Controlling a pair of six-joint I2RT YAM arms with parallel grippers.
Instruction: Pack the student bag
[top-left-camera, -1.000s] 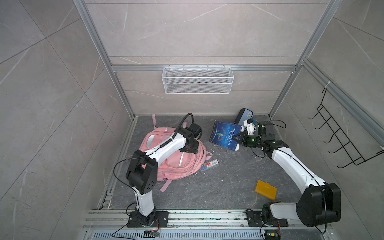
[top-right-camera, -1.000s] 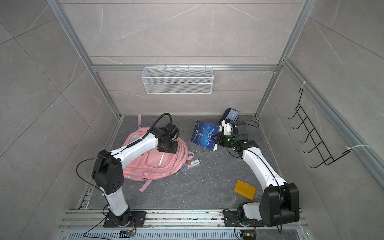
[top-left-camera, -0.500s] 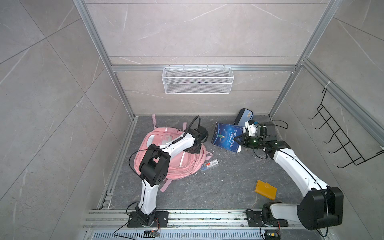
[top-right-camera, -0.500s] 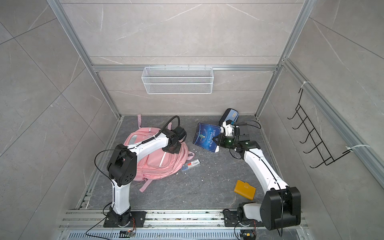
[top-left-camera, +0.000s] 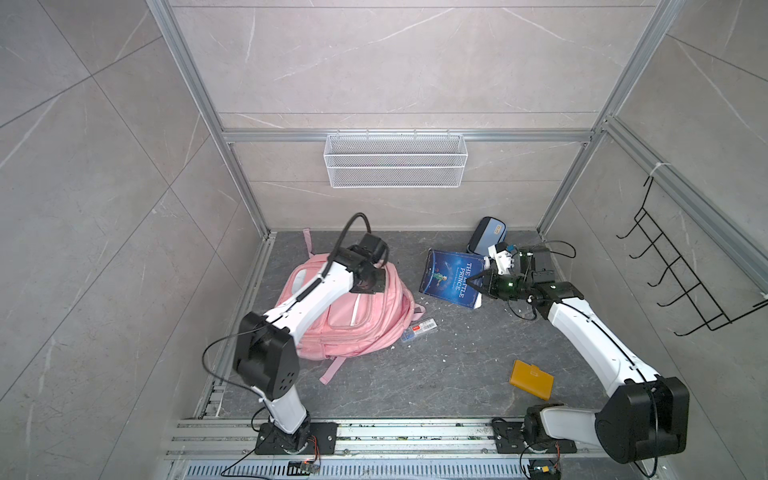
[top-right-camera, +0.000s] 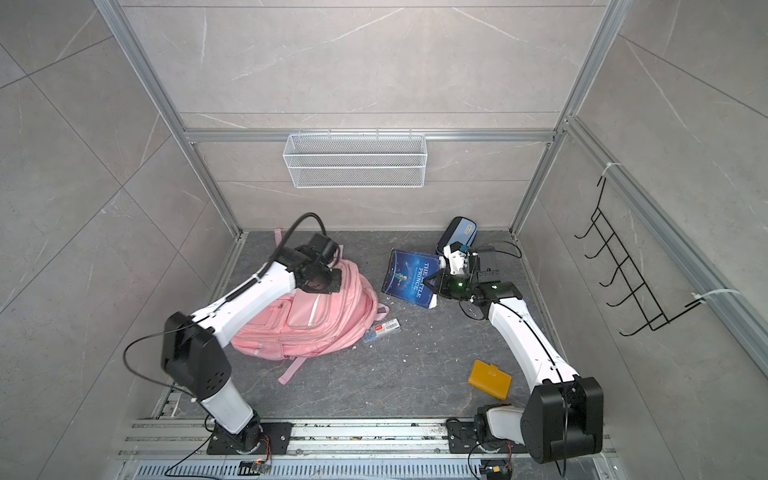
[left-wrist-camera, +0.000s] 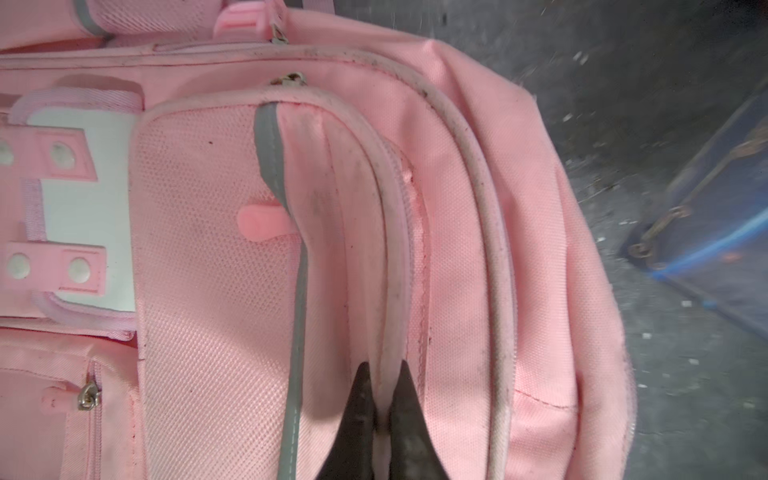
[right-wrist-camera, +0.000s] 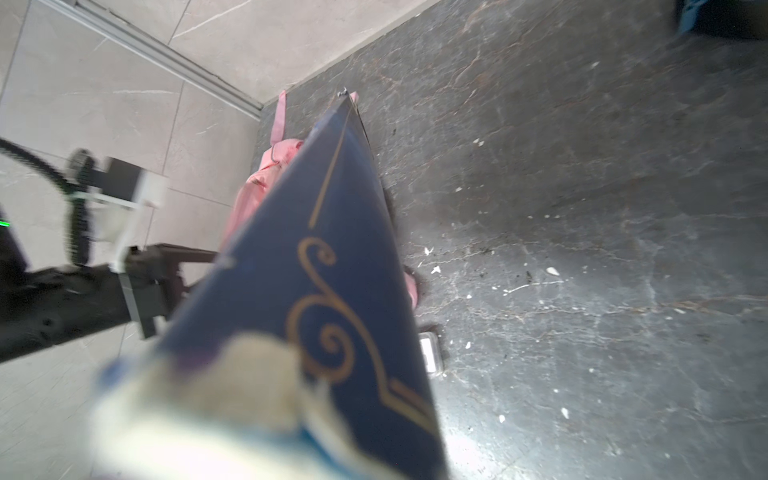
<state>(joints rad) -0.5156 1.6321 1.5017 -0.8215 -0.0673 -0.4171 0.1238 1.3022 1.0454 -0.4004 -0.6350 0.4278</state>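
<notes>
Where my left hand (left-wrist-camera: 382, 376) stood with fingers apart a second ago, it is now closed. The left wrist view shows its dark fingers (left-wrist-camera: 361, 399) pinching the soiled piping along the rim of a front pocket of the student bag (left-wrist-camera: 216, 249). In the same second my left arm has stayed over the bag's upper end. I judge this to mean that the hold on the bag is taken and that lifting or spreading the pocket comes next; no item has gone in yet. My right hand (top-left-camera: 482, 286) remains clamped on the top edge of the blue book (top-left-camera: 451, 279). The book is tilted off the table (top-left-camera: 436, 374) and has hardly shifted; it is near the bag but apart from it. The student bag lies flat on the left part of the table, front pockets upward. I see no gap along the zip beside my fingers, and nothing of its contents is visible. The blue pencil case (top-left-camera: 487, 236) stands at the back wall behind the book; I cannot tell what is in it. Nothing shows in the white wire basket (top-left-camera: 395, 160) on the wall. A small labelled packet (top-left-camera: 419, 329) lies just beside the bag. An orange wallet (top-left-camera: 532, 379) lies well apart, unpacked.
</notes>
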